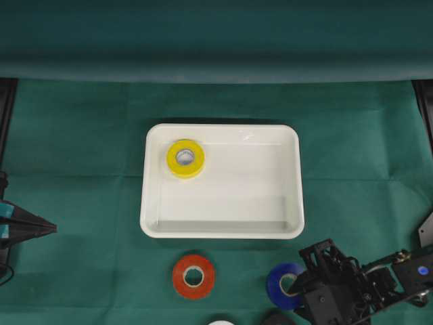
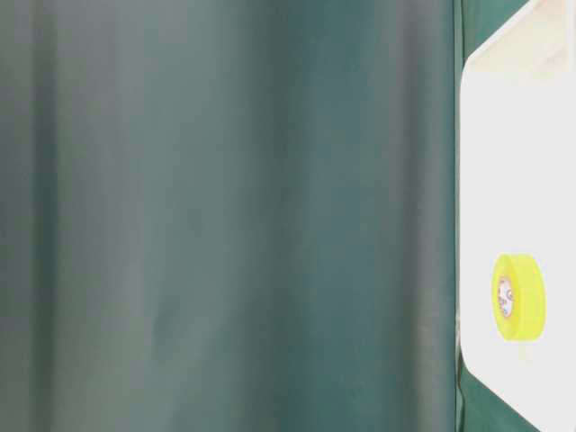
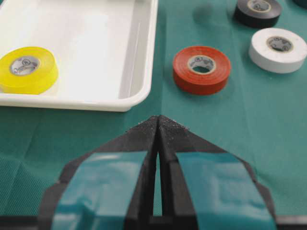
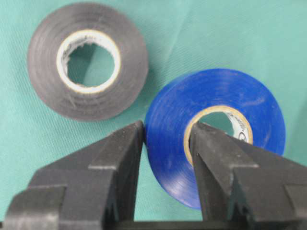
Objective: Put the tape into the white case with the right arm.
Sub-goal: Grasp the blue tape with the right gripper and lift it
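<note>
Right claw (image 4: 165, 139): clamping the wall of the blue tape (image 4: 216, 134), one finger in its hole, at lower right of the overhead frame.
Left claw (image 3: 158, 125): sitting closed, holding nothing.
White case (image 1: 152, 223): lying mid-frame, holding the yellow tape (image 1: 185, 158).

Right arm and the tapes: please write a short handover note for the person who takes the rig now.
Right gripper: shut on the blue tape, one finger in its core, one on the outer wall.
Left gripper: shut, holding nothing, parked at the left edge.
Case: holds the yellow tape in its far left corner.
On the cloth: red tape, white tape, black tape.
Done: yellow.
Left: carry blue to the case, then the others.
</note>
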`<state>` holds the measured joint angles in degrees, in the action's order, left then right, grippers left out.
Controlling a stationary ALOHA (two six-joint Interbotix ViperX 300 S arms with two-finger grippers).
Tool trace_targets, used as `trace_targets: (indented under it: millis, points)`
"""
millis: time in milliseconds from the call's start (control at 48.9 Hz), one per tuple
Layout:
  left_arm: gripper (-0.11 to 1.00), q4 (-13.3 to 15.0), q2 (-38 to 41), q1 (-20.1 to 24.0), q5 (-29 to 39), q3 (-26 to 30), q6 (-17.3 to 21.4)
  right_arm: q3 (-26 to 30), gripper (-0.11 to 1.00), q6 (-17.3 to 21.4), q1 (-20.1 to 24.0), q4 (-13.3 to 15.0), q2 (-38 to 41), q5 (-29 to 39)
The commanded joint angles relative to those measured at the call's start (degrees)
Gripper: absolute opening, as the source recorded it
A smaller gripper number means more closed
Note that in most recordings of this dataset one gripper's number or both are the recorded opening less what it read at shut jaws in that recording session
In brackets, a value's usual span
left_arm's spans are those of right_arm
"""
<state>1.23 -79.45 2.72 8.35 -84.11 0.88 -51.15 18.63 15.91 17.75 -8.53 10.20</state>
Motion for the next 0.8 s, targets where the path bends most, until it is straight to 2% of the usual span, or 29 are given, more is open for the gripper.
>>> trace_targets:
  millis: [0, 368, 593, 778]
  points:
    - [0.0, 0.0, 0.9, 0.1, -0.7, 0.6, 0.1, 2.1, 0.02, 0.1, 0.6, 0.0, -2.3, 2.3]
    - [0.0, 0.0, 0.9, 0.0, -0.7, 0.6, 0.1, 3.0, 0.02, 0.0, 0.1, 0.1, -1.8, 2.6]
    - [0.0, 0.0, 0.9, 0.0, -0.7, 0.6, 0.1, 4.1, 0.02, -0.5, -6.1, 0.7, -1.8, 2.6]
    - [0.0, 0.0, 0.9, 0.1, -0.7, 0.6, 0.1, 5.3, 0.02, -0.6, -12.7, 4.2, -1.8, 2.6]
